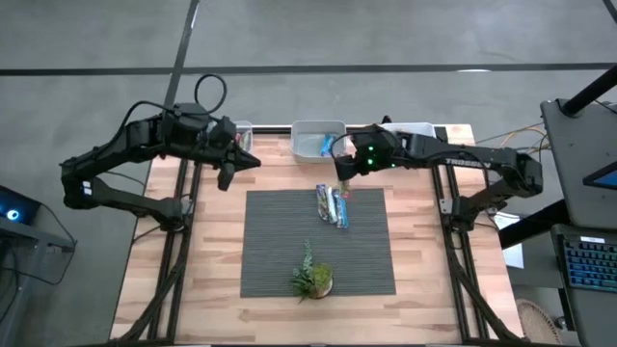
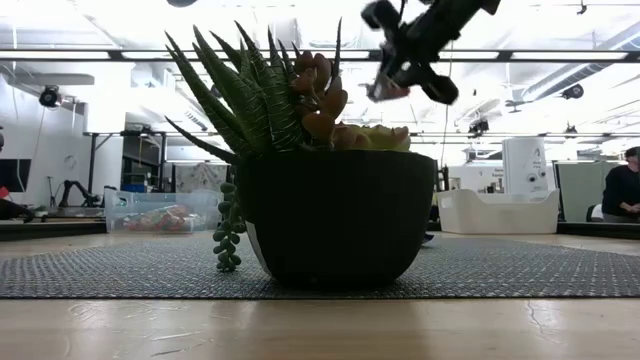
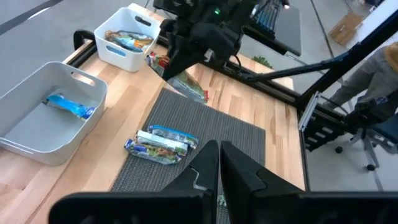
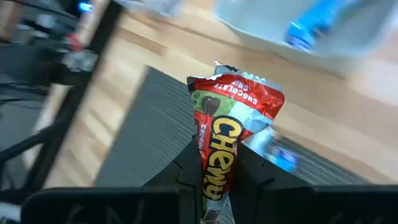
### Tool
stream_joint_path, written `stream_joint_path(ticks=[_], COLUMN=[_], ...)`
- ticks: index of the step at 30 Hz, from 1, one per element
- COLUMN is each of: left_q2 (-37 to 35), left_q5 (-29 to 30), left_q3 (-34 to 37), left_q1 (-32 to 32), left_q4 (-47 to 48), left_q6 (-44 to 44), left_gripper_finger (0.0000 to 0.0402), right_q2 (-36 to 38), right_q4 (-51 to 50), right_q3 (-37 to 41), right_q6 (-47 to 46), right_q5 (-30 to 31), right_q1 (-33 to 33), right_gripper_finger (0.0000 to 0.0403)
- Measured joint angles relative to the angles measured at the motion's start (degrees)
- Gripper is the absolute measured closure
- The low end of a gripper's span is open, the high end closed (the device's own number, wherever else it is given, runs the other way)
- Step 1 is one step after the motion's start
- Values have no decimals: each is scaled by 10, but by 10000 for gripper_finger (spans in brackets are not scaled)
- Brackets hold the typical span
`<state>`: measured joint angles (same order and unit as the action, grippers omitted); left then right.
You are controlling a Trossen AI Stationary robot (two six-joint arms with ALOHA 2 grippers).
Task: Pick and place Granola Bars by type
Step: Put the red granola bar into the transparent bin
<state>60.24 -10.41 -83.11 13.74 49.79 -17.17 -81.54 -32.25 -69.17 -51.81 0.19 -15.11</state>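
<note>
My right gripper (image 1: 343, 177) hangs above the far edge of the grey mat (image 1: 280, 241), shut on a red Chewy granola bar (image 4: 233, 118). The low view shows this gripper (image 2: 405, 70) high in the air. Two or three more bars (image 1: 333, 205) lie flat side by side on the mat just below it; the left wrist view shows these bars (image 3: 160, 143) too. One blue bar (image 3: 68, 106) lies in the middle white bin (image 1: 318, 123). My left gripper (image 1: 231, 172) is shut and empty, up over the table's far left. My right gripper pinches the red bar (image 4: 212, 177) near its middle between its two fingers. The fingers slant downward and lie across the bar. The rest of the bar sticks out on both sides of the fingers, its crimped ends free, lifted clear of the mat.
A second white bin (image 3: 127, 56) holding several bars stands at the far right. A clear tub (image 2: 150, 212) sits at the far left. A potted succulent (image 1: 313, 278) stands on the mat's near part and fills the middle of the low view.
</note>
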Motion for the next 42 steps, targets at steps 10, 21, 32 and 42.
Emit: stream_joint_path(ticks=[10, 21, 32, 42], left_q2=[37, 81, 138, 150], left_q5=[-1, -2, -61, -96], left_q3=[0, 0, 0, 0], left_q1=[0, 0, -5, -9], left_q4=[-77, -208, -324, -439], left_q6=[-33, -37, -37, -20], left_gripper_finger=[401, 335, 229, 225], right_q2=[60, 134, 144, 128], right_q4=[144, 216, 243, 241], right_q3=[0, 0, -30, -117], right_q6=[100, 152, 267, 358], right_q5=[-23, -31, -38, -91], right_q1=[18, 18, 18, 23], right_gripper_finger=[360, 360, 360, 360])
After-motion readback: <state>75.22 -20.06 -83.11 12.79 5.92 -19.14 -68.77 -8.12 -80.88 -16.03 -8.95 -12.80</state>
